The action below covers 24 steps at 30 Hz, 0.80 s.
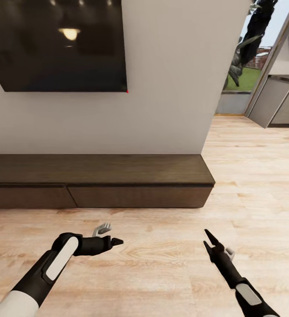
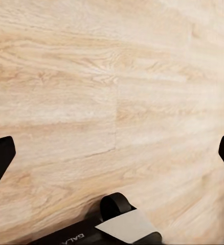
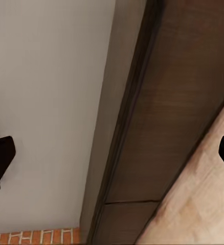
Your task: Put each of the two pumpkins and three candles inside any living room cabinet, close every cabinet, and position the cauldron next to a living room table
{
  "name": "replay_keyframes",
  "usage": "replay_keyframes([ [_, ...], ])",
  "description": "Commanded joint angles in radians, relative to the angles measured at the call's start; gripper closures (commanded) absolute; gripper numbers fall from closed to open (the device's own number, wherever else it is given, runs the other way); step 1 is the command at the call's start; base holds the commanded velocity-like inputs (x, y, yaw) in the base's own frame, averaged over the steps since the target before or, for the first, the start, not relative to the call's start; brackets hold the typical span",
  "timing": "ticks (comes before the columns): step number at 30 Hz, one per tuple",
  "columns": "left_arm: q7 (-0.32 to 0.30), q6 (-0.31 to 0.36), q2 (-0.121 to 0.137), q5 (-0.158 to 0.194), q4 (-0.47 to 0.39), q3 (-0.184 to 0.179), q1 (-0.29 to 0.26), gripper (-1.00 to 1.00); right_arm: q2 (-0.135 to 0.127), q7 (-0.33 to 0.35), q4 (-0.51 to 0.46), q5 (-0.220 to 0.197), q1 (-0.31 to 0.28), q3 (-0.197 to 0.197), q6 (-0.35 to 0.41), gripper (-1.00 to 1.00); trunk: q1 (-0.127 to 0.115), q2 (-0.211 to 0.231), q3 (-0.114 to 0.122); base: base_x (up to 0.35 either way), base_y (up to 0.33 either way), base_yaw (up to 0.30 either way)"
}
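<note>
The long, low dark-brown cabinet (image 1: 100, 185) runs along the white wall ahead, and the drawer fronts in view are shut flush. Its right end stops near the wall's corner. My left gripper (image 1: 110, 234) hovers open over the wooden floor, a short way in front of the cabinet. My right gripper (image 1: 206, 237) is open too, level with the cabinet's right end. In the left wrist view, the left gripper (image 2: 112, 153) spreads wide over bare floorboards. In the right wrist view, the right gripper (image 3: 112, 158) frames the cabinet (image 3: 163, 102). The pumpkins, candles and cauldron are out of view.
A black TV screen (image 1: 56, 44) hangs on the wall above the cabinet. Past the wall's corner on the right, light wood floor (image 1: 258, 176) leads to grey kitchen cabinets (image 1: 280, 105) and a window with a plant (image 1: 250, 44).
</note>
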Motion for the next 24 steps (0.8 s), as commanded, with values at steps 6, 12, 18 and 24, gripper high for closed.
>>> replay_keyframes([
  [6,-0.066,0.005,0.002,-0.007,0.001,0.001,-0.001,-1.0,0.001,0.046,-0.006,-0.015,-0.001,-0.019,0.041,-1.0,0.0,0.0,-0.001,0.0,0.0,0.0],
  [12,-0.111,0.005,0.003,-0.007,0.001,0.003,-0.001,-1.0,0.0,0.052,-0.005,-0.018,-0.001,-0.02,0.042,-1.0,0.0,0.0,-0.001,0.0,0.0,0.0],
  [18,-0.135,0.005,0.004,-0.007,0.001,0.003,-0.001,-1.0,0.0,0.047,-0.003,-0.018,-0.001,-0.021,0.041,-1.0,0.0,0.0,-0.001,0.023,0.003,0.0],
  [24,-0.137,0.006,0.003,-0.006,0.001,0.003,-0.001,-1.0,0.0,0.043,0.003,-0.018,-0.001,-0.022,0.039,-1.0,0.0,0.0,-0.001,0.251,0.017,0.0],
])
